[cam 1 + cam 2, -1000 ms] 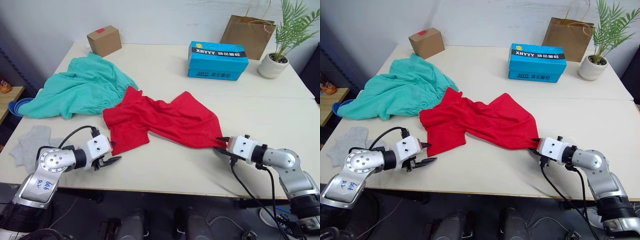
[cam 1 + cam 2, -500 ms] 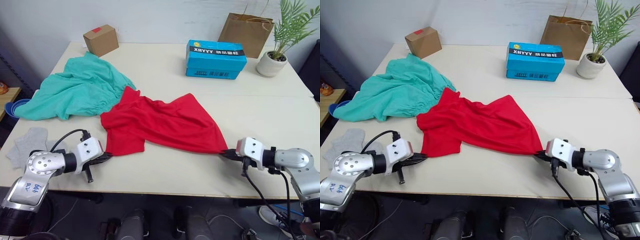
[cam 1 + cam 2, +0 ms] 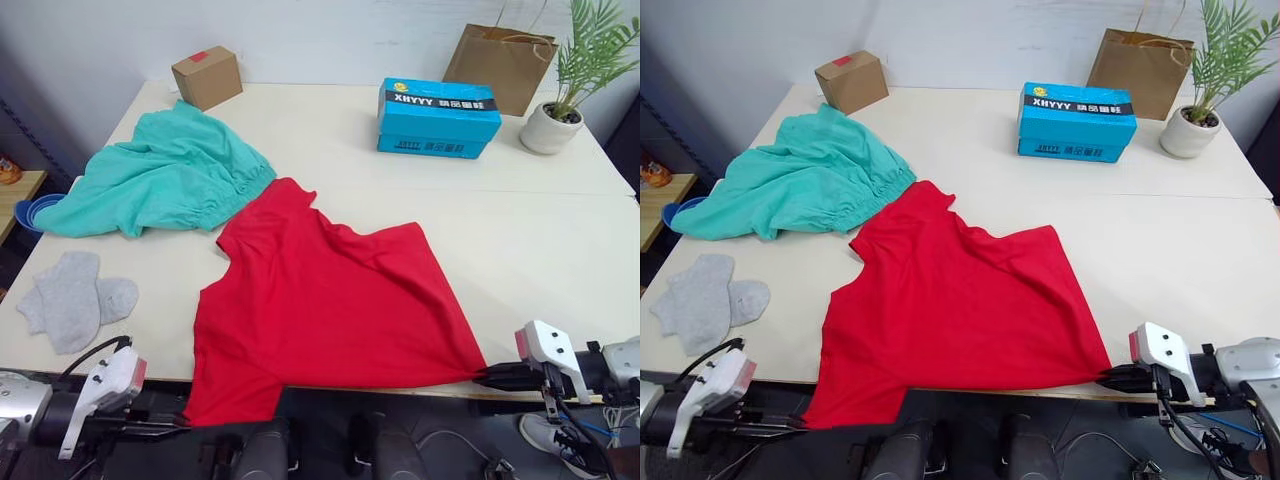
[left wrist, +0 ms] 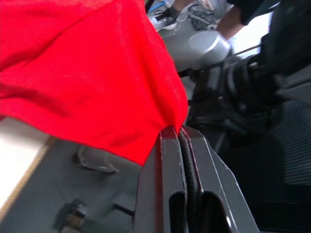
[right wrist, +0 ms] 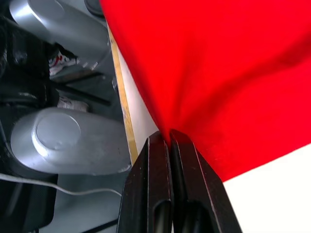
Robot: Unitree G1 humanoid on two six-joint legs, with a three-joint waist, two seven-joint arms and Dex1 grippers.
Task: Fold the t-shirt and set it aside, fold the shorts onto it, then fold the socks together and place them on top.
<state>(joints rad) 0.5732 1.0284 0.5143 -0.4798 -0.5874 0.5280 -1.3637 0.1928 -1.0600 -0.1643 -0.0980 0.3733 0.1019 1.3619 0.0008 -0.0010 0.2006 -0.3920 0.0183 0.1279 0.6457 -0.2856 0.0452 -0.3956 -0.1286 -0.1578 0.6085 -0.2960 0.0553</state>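
Table edge (image 3: 330, 388) hidden under t-shirt (image 3: 330, 300)

Bright red cotton t-shirt (image 3: 335, 300), teal cloth shorts (image 3: 160, 180), light grey knit socks (image 3: 70, 300), blue cardboard box (image 3: 438, 118), brown paper bag (image 3: 502, 62), cream table (image 3: 540, 220)
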